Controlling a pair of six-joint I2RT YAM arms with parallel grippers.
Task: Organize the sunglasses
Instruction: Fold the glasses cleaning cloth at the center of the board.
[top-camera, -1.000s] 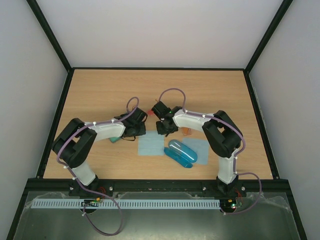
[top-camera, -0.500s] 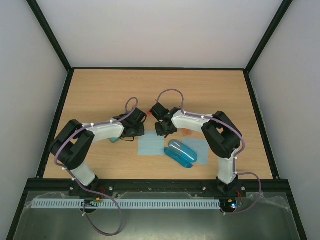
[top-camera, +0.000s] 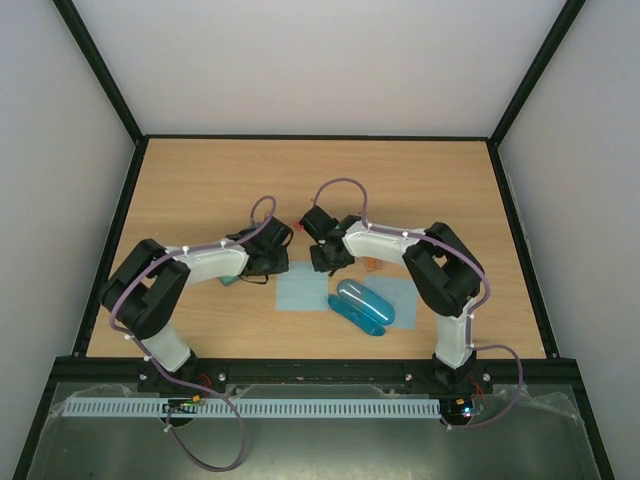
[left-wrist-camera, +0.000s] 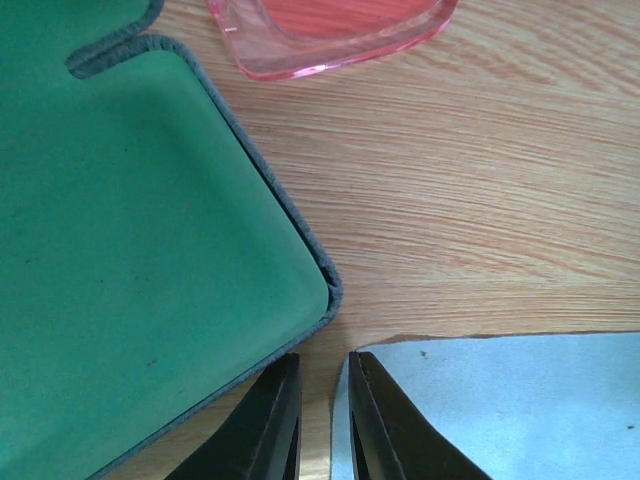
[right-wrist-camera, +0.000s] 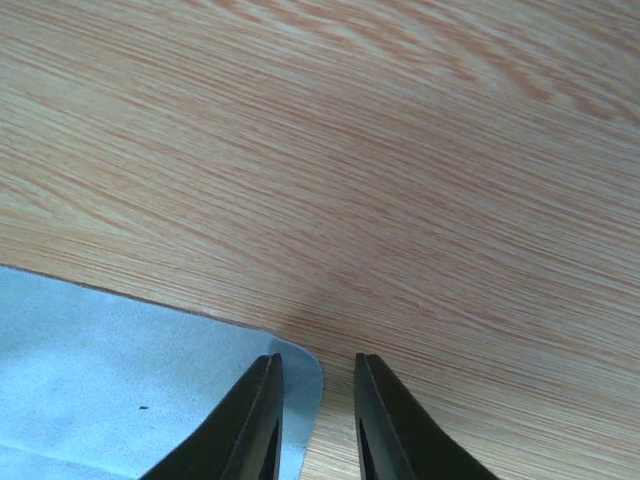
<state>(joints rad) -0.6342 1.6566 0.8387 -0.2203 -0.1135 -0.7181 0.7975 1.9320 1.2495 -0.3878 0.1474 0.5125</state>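
The red-pink sunglasses show only as one lens (left-wrist-camera: 330, 25) at the top of the left wrist view, lying on the wood beside the open green case (left-wrist-camera: 130, 240). The orange sunglasses (top-camera: 373, 265) lie just right of the right wrist in the top view, mostly hidden. My left gripper (left-wrist-camera: 322, 420) is low over the table, its fingers a narrow gap apart at the corner of a pale blue cloth (left-wrist-camera: 500, 400). My right gripper (right-wrist-camera: 315, 420) is narrowly open astride the opposite corner of a pale blue cloth (right-wrist-camera: 120, 370). Neither holds anything.
A blue oblong case (top-camera: 362, 305) lies in front of the right gripper, between two pale blue cloths (top-camera: 303, 291) (top-camera: 395, 292). The green case (top-camera: 230, 279) peeks out under the left arm. Black frame rails edge the wooden table (top-camera: 320, 180).
Both wrists have shifted slightly and lowered over the left cloth's far corners. The left arm's elbow has moved a little to the left. Nothing was picked up.
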